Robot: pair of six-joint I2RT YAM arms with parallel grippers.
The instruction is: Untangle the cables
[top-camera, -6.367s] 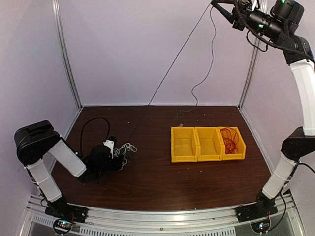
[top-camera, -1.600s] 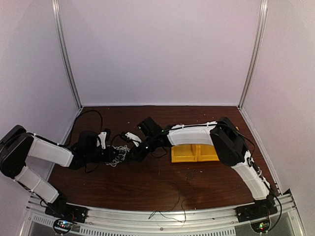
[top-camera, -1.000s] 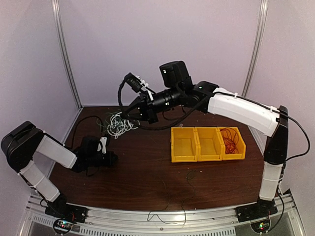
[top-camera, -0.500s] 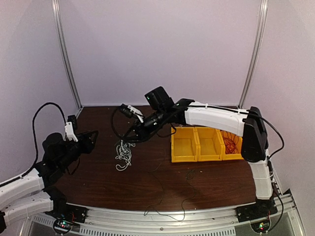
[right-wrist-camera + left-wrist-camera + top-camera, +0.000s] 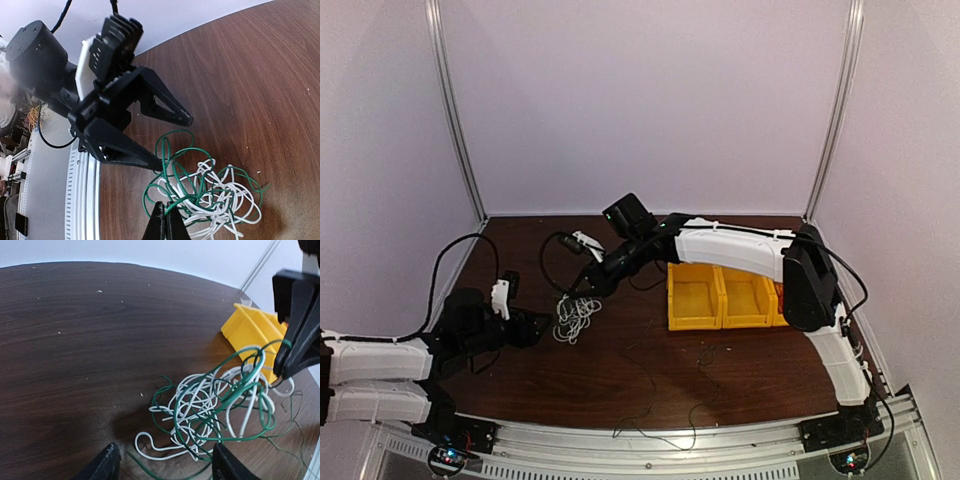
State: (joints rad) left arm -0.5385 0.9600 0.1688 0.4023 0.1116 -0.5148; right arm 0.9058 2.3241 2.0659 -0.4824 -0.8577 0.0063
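Pale lilac walls (image 5: 640, 100) and silver corner posts (image 5: 455, 110) box in a dark brown wood-grain counter (image 5: 75, 340), matte, dotted with small pale specks.

Right end effector (image 5: 165, 223): two slim black fingers clenched together, pinching a green strand of the cables (image 5: 215, 405) at the bundle's upper edge. The strand is drawn up to the tips.

Left end effector (image 5: 171, 141): released. Angular black plastic fingers are spread in a wide V with nothing between them, low over the counter just beside the bundle.

Cables: a loose tangle of thin round wires, glossy white and green, all loops and curls. Most of it hangs above the counter left of centre, between the two end effectors.

Right arm (image 5: 730, 245) has white shells and black joints and arches in from the far right over the yellow bins (image 5: 695, 300). Left arm (image 5: 380, 355) lies low along the near-left edge.

Bins are hard yellow plastic, boxy and open-topped, side by side to the right of the tangle and apart from it. A thin dark wire (image 5: 654, 390) straggles loose over the near part of the counter. A ribbed aluminium rail (image 5: 650, 440) runs along the near edge.
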